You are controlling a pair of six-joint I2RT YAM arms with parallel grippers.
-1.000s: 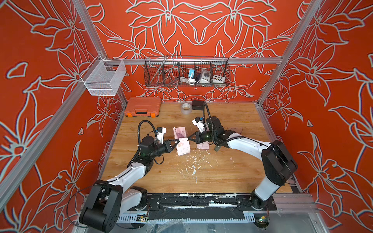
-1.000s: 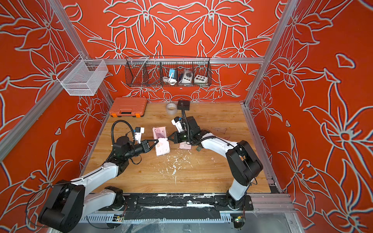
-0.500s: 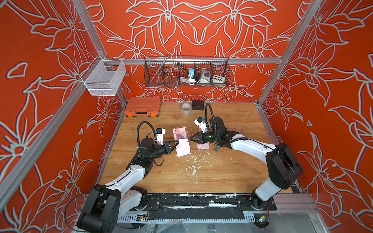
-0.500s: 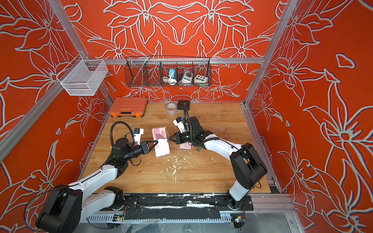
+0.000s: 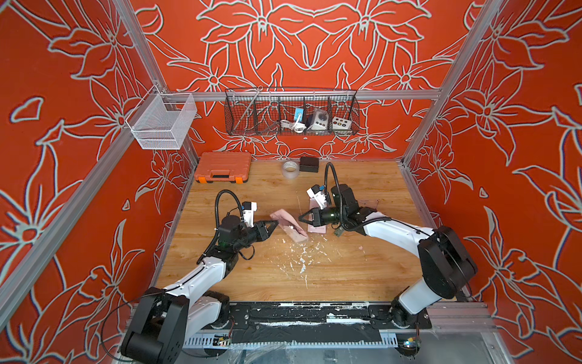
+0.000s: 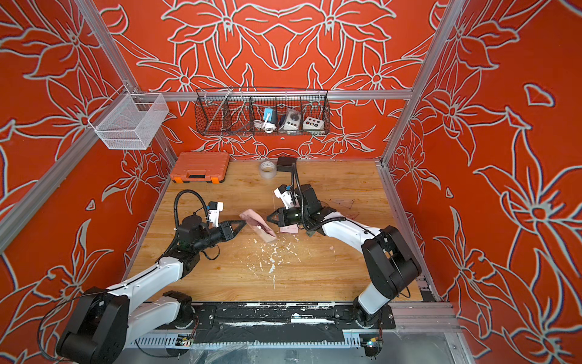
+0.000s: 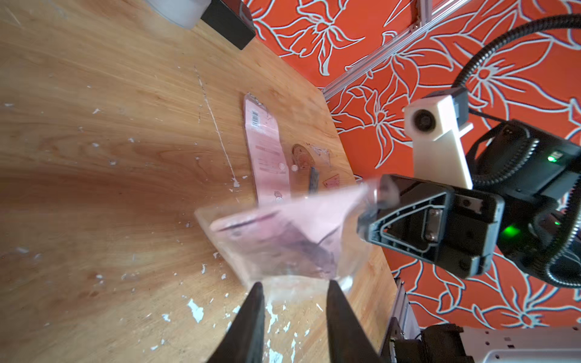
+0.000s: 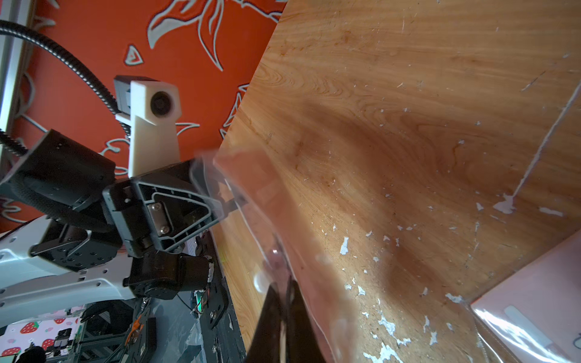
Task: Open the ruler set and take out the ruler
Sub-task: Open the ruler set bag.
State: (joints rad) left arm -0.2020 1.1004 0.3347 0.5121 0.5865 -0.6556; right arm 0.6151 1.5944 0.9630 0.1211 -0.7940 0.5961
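operator: flakes (image 5: pixel 303 268) of white litter on the near bench (image 5: pixel 362 277), none of it task material. past them, mid-bench, the left gripper (image 7: pixel 294 286) has let go. its jaws were pinched on the bag a second ago and now stand partly apart with nothing clamped. the clear edge of the ruler set pouch (image 7: pixel 283 239) lies right at the tips; cannot tell if it touches them.

reviewer: other side?

operator: right gripper (image 8: pixel 281 286) is closed tight on the pouch's clear film, same as before. in both top views the pouch hangs tilted between the two grippers, low corner toward the near bench. cannot tell if that corner rests on the wood.

reviewer: ruler out?

operator: no. the pink contents are inside, too blurred to pick out the ruler. just beyond, a pink card (image 5: pixel 318 230) lies flat on the bench under the right gripper.

reviewer: meaning for the task?

operator: judgement only: the left looks to be releasing for a fresh hold, perhaps on the mouth or the contents. the pouch is on one grip for now and may sag or swing. opening not finished.

reviewer: far edge?

operator: tape roll (image 5: pixel 290 170), black box (image 5: pixel 308 164) and orange case (image 5: pixel 223 165), all well apart from the work.
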